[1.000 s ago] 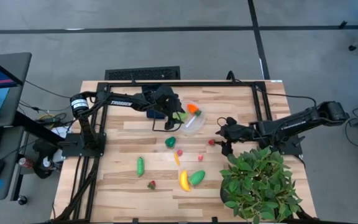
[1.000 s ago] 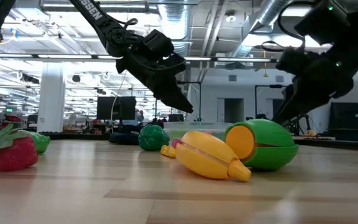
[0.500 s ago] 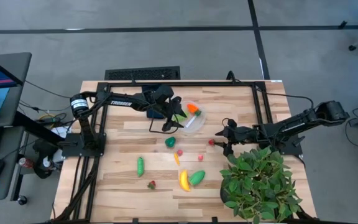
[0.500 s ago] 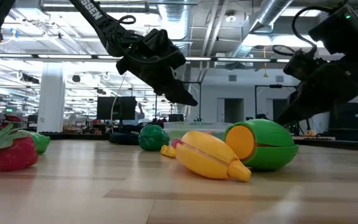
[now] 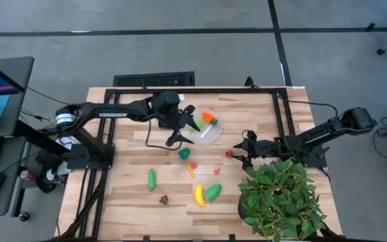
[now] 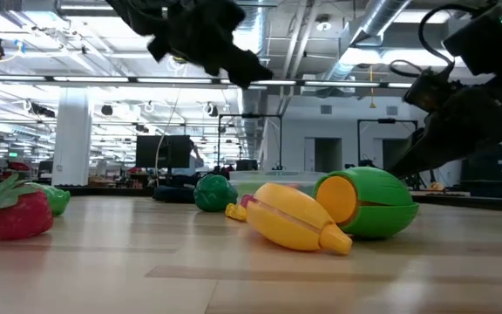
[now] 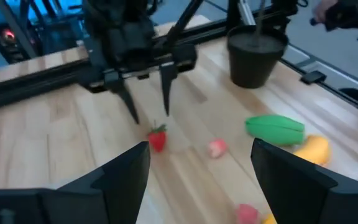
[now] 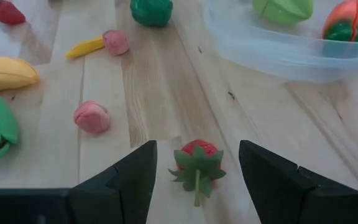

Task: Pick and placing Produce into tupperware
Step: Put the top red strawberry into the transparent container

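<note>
We see a pale wooden surface (image 5: 261,114) with matt, visible grain. The tupperware (image 8: 272,46) looks like clear, smooth plastic, and the banana (image 6: 296,218) has a glossy plastic sheen.

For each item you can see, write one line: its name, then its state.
Left gripper: open, empty, beside the tupperware.
Right gripper: open, around a strawberry, not closed.
Tupperware: upright, holding a green piece and a carrot.
Banana: lying on the table.

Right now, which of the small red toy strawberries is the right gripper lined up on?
The red strawberry lying between the right gripper's open fingers, nearest the potted plant; the other strawberry lies far off beside the green cucumber.
</note>
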Controlling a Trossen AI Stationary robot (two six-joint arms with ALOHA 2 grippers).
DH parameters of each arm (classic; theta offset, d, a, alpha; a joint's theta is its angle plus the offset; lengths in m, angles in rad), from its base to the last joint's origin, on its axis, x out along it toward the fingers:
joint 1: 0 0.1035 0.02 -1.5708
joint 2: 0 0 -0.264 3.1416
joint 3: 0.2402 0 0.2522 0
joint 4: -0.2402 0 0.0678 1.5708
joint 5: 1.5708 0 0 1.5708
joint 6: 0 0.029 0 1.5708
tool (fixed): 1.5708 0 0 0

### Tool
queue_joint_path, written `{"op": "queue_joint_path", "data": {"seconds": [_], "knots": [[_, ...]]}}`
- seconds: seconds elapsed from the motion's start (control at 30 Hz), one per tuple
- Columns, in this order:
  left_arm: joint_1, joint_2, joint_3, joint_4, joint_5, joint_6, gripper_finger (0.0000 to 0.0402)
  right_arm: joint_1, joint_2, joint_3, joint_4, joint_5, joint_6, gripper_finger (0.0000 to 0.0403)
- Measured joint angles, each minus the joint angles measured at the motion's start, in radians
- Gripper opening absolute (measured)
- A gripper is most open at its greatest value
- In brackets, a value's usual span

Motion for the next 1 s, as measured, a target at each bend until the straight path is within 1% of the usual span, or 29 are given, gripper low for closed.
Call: {"op": "queue_joint_path", "data": {"seconds": [0.07,0.23,0.47,0.63,0.7,0.87,1.0], "knots": [[-0.016,-0.047,-0.008,-0.056,-0.023,0.008,0.027,0.011,0.002,0.0,0.0,0.022,0.0,0.0221],[-0.047,-0.201,-0.082,-0.097,-0.139,0.002,0.027,0.022,0.054,0.002,0.04,0.041,0.0,0.0221],[-0.106,-0.509,-0.248,-0.112,-0.272,-0.057,0.027,0.022,0.171,0.002,0.134,0.041,-0.001,0.0221],[-0.17,-0.738,-0.38,-0.048,-0.425,-0.101,0.027,0.02,0.247,0.002,0.196,0.041,-0.001,0.0221],[-0.189,-0.825,-0.434,-0.019,-0.464,-0.111,0.027,0.015,0.275,0.002,0.23,0.041,-0.001,0.0221],[-0.22,-0.997,-0.542,0.049,-0.52,-0.152,0.027,-0.01,0.351,0.002,0.3,0.041,-0.002,0.0221],[-0.232,-1.082,-0.592,0.052,-0.542,-0.173,0.027,-0.019,0.399,0.002,0.347,0.04,-0.003,0.0221]]}}
